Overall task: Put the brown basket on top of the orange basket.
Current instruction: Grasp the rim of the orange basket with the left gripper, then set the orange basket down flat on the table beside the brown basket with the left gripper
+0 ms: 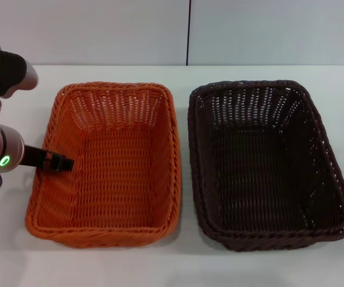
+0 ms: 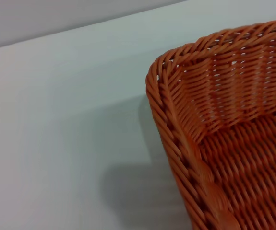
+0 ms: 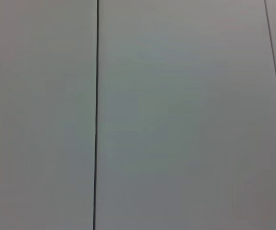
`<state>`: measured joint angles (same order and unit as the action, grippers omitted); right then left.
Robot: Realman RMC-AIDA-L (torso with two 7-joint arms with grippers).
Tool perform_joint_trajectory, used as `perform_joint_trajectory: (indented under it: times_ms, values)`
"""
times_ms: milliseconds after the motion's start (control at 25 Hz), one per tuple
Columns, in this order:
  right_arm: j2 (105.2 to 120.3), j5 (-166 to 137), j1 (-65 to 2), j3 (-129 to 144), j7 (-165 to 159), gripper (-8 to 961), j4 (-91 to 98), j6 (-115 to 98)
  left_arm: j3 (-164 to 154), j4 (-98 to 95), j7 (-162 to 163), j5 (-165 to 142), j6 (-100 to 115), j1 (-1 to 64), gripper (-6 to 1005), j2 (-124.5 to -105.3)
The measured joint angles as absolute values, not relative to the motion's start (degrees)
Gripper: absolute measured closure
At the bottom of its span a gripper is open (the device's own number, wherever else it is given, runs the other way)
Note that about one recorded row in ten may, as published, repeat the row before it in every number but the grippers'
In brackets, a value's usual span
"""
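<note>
Baskets sat apart on the white surface point(image 1: 177, 263), orange basket point(image 1: 109, 164) left of frame, brown basket point(image 1: 267, 164) right and untouched, so stacking had not begun; left pincer point(image 1: 61, 161), state untellable, hovered at the orange rim, and the brown one needed gripping.

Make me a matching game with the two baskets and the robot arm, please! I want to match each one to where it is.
Things:
1. orange basket
2. brown basket
3. left end effector

Places:
A. on the table's right side, with no arm near it
B. reaching over a basket's left rim
C. on the table's left side, beside the other basket

Pairs: 1-C, 2-A, 3-B

Both baskets sit side by side on the white table, not stacked. The right end effector shows in no view.
</note>
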<state>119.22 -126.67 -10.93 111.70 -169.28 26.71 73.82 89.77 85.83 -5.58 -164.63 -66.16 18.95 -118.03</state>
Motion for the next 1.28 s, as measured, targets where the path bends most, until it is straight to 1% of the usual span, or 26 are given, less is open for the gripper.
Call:
perform_joint_trajectory:
  times_ms: [200,400,640,880,1160,1280]
  values:
    - [119.28,-126.67,-10.73,111.74,-169.28,256,26.71,74.13,89.83,85.99,-7.37,-165.50,-66.57,19.05,364,-118.00]
    - [119.35,-126.75,-10.67,112.12,-169.28,256,26.74,74.23,89.54,87.28,-9.52,-165.52,-67.35,18.95,610,-118.05]
    - [119.36,-126.70,-10.63,112.39,-169.28,256,26.86,74.39,89.48,89.61,-13.65,-165.47,-68.66,18.85,690,-118.04]
    - [119.36,-126.67,-10.53,112.41,-169.28,256,26.93,74.45,91.15,93.53,-25.20,-164.87,-70.16,18.34,698,-118.01]
    - [119.36,-126.64,-10.47,112.41,-169.28,255,27.23,74.91,100.76,98.16,-41.45,-161.60,-76.71,20.49,708,-117.95]
    - [119.42,-126.64,-10.22,112.40,-169.28,256,27.23,75.45,104.42,100.97,-48.09,-158.49,-79.73,20.62,736,-117.95]
